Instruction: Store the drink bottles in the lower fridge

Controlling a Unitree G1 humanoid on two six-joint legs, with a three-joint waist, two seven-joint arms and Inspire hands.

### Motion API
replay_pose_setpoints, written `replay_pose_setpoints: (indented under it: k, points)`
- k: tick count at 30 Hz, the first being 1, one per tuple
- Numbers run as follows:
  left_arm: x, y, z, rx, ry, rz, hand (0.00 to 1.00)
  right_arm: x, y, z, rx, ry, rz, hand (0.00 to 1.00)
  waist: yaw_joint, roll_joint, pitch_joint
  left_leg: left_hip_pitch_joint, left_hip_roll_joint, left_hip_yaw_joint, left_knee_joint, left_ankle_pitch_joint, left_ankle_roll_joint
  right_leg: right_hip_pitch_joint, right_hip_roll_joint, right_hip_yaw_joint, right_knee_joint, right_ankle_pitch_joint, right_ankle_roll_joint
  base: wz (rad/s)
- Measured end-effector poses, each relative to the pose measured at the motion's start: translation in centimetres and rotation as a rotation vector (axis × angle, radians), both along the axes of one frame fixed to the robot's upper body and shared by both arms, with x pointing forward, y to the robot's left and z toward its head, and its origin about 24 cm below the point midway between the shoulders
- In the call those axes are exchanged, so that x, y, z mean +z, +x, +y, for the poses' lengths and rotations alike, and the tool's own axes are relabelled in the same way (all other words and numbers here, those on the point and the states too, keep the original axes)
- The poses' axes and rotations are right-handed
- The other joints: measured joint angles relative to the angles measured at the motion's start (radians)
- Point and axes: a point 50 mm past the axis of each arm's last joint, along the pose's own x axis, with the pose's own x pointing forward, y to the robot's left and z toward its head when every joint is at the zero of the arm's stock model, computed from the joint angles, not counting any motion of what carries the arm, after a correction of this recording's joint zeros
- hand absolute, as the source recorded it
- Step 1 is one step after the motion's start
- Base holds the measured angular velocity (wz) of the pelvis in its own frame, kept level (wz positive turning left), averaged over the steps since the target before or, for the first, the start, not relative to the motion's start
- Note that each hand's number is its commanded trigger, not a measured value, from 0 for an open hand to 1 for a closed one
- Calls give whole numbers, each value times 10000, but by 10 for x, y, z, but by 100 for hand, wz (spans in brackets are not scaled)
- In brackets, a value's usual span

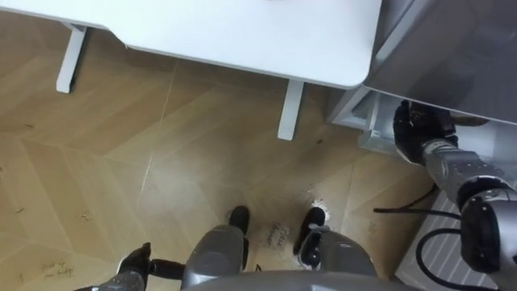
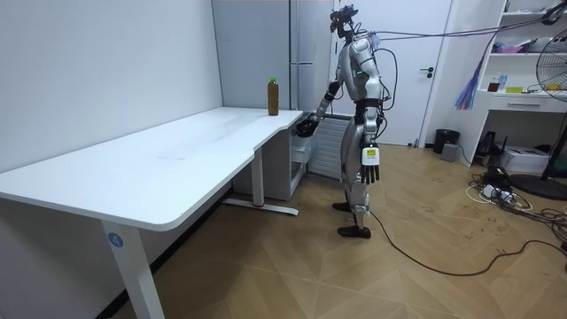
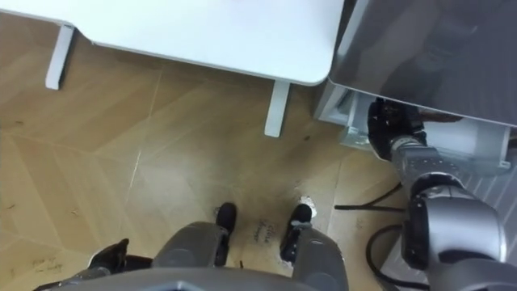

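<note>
1. The desk (image 2: 177, 155) is set along the wall on the room view's left, and a bottle (image 2: 274, 96) is stood upright on its far corner.
2. The fridge (image 2: 266, 53) is placed behind the desk's far end, just beside it.
3. The robot is stood on the floor with the desk's end before it and the fridge to its front right.
4. The right hand (image 1: 416, 129) is held at the fridge's lower part; the left hand (image 2: 371, 165) is hung at the robot's side.
5. A shelf unit (image 2: 527, 97) is placed well apart on the room view's right.

Long white desk (image 2: 177, 155) on herringbone wood floor (image 2: 425, 283), pale grey wall (image 2: 89, 71) behind
</note>
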Motion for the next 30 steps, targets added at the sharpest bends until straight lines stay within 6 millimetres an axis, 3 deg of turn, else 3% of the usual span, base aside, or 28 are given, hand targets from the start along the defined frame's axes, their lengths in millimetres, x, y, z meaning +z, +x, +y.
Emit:
replay_pose_setpoints:
  k: [3, 4, 9, 26, 30]
  points:
    - [0, 0, 0, 22, -11, 23, 0, 0, 0, 0, 8, -38, -12, 0, -6, -4, -5, 50, 3, 59, 72, 0, 0, 102, 0, -7, -18, 6, -2, 0]
    - [0, 0, 0, 42, -3, 36, 0, 0, 0, -1, 45, -89, 3, 0, -17, -47, -53, 88, 6, 89, 77, 0, 0, 135, 0, -1, -18, 6, -2, 0]
    - [0, 0, 0, 53, -12, 17, 0, -1, -1, 1, 304, -136, 147, 0, -59, -107, -134, 210, 26, 316, 120, -1, 1, 283, -3, 4, -38, 22, 3, 0]
    - [-1, -6, 0, 56, -191, 252, 0, -9, -12, -2, 294, -243, 412, 0, -137, -13, -192, 623, 50, 591, 162, 29, 48, 881, -14, -44, -220, 47, 51, 2]
    - [-1, -12, -2, 82, -233, 315, 0, -16, -24, -4, 424, -412, 409, 0, -201, 143, -315, 947, 51, 680, 105, 28, 47, 1255, 14, -31, -493, 72, 94, -2]
